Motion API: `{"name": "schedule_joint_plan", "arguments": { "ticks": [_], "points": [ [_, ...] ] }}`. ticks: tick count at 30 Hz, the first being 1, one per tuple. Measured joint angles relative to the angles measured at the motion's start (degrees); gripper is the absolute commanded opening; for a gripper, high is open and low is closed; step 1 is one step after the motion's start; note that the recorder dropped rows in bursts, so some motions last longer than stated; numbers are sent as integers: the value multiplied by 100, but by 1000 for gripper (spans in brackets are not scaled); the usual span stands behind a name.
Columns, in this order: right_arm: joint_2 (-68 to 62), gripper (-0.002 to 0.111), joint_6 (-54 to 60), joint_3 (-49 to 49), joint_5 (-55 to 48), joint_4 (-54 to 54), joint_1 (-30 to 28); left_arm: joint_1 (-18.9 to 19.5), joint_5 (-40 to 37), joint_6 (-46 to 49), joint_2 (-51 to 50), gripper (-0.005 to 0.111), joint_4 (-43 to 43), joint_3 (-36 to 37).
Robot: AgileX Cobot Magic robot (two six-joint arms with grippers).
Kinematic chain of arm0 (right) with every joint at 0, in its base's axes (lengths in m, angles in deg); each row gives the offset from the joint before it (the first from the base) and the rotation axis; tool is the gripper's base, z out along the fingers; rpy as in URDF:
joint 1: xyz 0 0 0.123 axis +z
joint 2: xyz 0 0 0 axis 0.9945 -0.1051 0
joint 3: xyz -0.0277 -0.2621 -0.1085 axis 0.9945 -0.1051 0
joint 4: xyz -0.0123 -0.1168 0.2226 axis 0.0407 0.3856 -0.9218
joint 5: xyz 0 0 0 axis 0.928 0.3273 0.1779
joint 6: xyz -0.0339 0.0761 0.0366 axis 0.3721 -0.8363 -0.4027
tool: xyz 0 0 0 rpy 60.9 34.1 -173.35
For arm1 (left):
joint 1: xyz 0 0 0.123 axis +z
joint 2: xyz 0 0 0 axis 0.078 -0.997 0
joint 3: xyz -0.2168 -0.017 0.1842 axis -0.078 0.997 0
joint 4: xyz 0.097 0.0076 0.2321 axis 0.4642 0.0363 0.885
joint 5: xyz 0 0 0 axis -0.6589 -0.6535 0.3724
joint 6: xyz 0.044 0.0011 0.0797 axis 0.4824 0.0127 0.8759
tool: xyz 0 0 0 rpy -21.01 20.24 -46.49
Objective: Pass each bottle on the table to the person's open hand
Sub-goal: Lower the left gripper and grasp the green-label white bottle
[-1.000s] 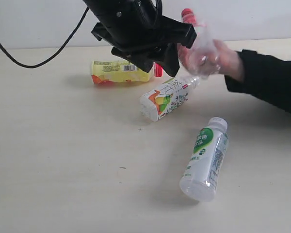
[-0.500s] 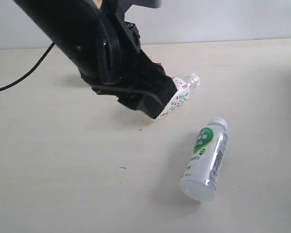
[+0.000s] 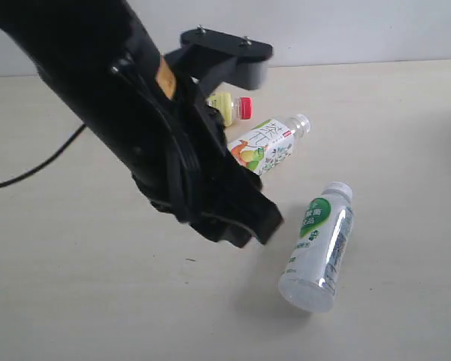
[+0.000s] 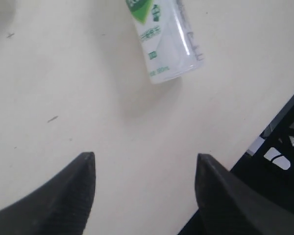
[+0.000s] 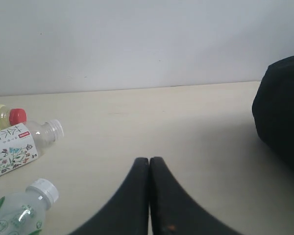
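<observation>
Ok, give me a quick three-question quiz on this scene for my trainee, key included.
1. How many bottles lie on the table? A two, B three, C four.
2. True or false: the right gripper is open.
3. Which bottle does the left wrist view show ahead of the left gripper?

Key
1. B: yellow bottle, fruit bottle, green-label bottle.
2. False: its fingers touch.
3. The green-label bottle; the open jaws hold nothing.
</observation>
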Motion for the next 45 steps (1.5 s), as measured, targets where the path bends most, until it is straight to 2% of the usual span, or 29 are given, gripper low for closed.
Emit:
{"name": "schedule_joint_plan", "arguments": {
  "ticks": [4, 8, 18, 26, 30, 36, 45],
  "points": [
    [0, 0, 0, 0, 0, 0, 0, -376, 471, -271, -420, 59, -12, 0],
    [0, 0, 0, 0, 0, 0, 0, -530, 579, -428, -948, 59, -12, -212],
    [0, 0, 0, 0, 0, 0, 0, -641, 355, -480, -2231, 59, -12, -1712],
    [0, 0, 0, 0, 0, 0, 0, -641, -224, -915, -3098, 59, 707, -2670],
    [0, 0, 0, 0, 0, 0, 0, -641, -176, -1043, -3329, 60, 831, -2829],
    [0, 0, 0, 0, 0, 0, 0, -641, -63, -1192, -3429, 81, 1138, -2864],
    [0, 0, 0, 0, 0, 0, 0, -641, 224, -1234, -3692, 81, 1292, -2864]
  ]
}}
